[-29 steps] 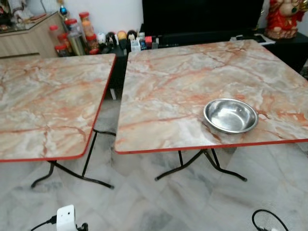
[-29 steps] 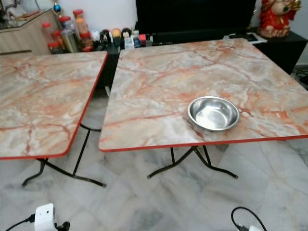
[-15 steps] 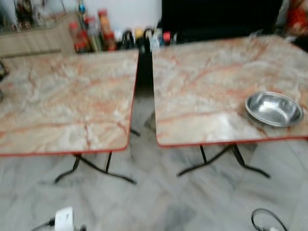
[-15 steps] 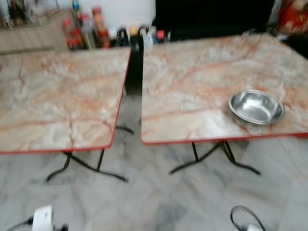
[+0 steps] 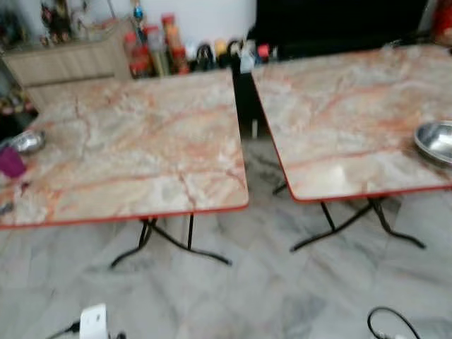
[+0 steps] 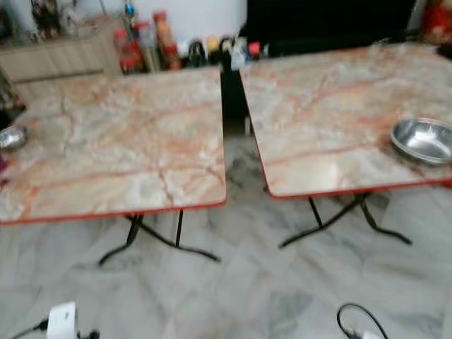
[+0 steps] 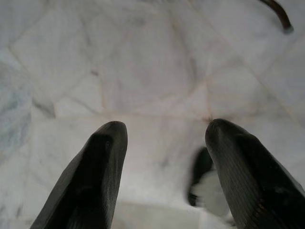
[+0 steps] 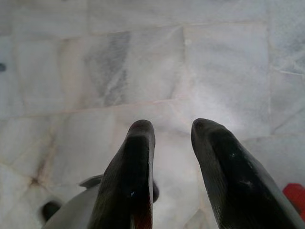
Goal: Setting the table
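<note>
Hanging idle over the floor, my left gripper (image 7: 162, 143) and right gripper (image 8: 171, 138) have jaws apart, empty. Steel bowl (image 5: 434, 141) sits at right frame edge; blurred view could make me misjudge the bench (image 5: 141, 155) edge.

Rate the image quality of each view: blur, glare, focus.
Left and right eye views: motion-blurred all over, so the edges of the steel bowl and the jars by the wall are smeared; soft glare patches on the right table. Left wrist view: left gripper fingers soft-edged over bright, washed-out floor tiles. Right wrist view: right gripper fairly sharp, evenly lit.
</note>
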### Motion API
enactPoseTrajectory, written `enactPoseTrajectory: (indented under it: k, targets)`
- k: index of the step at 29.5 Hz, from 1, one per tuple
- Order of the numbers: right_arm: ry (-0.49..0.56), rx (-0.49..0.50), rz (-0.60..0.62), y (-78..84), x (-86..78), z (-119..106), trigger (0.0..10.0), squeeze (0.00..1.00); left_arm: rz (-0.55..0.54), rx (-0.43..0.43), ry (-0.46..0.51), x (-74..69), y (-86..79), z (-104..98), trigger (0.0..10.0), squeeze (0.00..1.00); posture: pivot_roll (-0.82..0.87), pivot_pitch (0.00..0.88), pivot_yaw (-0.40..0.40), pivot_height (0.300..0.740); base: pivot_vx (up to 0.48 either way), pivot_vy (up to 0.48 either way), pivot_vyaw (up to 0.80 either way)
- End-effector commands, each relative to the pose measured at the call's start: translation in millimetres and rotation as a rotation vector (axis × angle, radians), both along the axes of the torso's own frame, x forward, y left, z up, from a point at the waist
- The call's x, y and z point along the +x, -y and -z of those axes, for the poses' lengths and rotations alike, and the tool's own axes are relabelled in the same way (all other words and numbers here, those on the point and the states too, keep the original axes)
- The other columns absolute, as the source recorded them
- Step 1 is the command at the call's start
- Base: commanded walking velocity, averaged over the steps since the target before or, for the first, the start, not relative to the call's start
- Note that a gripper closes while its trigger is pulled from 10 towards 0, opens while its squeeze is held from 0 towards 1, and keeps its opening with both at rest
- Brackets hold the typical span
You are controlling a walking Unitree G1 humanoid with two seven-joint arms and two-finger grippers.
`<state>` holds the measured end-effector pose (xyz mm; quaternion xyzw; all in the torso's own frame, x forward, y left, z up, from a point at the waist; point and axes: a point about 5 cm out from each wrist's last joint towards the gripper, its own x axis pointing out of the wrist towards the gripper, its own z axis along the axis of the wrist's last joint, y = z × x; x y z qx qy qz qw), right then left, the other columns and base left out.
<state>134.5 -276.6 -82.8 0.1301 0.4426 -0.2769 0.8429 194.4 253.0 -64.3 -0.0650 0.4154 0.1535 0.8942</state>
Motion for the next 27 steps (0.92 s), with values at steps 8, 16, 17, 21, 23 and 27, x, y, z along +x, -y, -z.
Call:
enactPoseTrajectory:
  k: [8,16,17,21,23,27]
  targets:
    - [0.003,0.026,0.007,-8.8,-0.8,3.3,10.0,0.0,0.009,0.032,-0.044,-11.4,-9.5,3.0,10.0,0.0,-0.01,0.017,0.072,0.74,0.0,0.48,-0.37]
    - [0.006,0.02,-0.005,-8.3,0.3,2.7,10.0,0.0,0.011,0.035,-0.041,-10.8,-10.1,2.4,10.0,0.0,0.01,0.038,0.068,0.74,0.0,0.48,-0.2]
    - [0.008,0.019,-0.003,-8.1,0.6,2.5,10.0,0.0,0.007,0.034,-0.039,-10.5,-10.0,2.3,10.0,0.0,0.01,0.042,0.067,0.74,0.0,0.48,0.0]
    - [0.011,0.017,0.002,-7.2,1.4,1.9,10.0,0.0,0.004,0.031,-0.036,-9.5,-9.3,2.1,10.0,0.0,0.01,0.053,0.067,0.74,0.0,0.48,0.0]
    - [0.011,0.016,0.003,-6.9,1.8,1.7,10.0,0.0,0.004,0.031,-0.036,-9.0,-9.0,2.0,10.0,0.0,0.01,0.055,0.067,0.74,0.0,0.48,0.0]
    - [0.012,0.016,0.003,-6.5,2.7,1.2,10.0,0.0,0.002,0.03,-0.036,-8.3,-8.6,1.8,10.0,0.0,0.01,0.06,0.067,0.74,0.0,0.48,0.0]
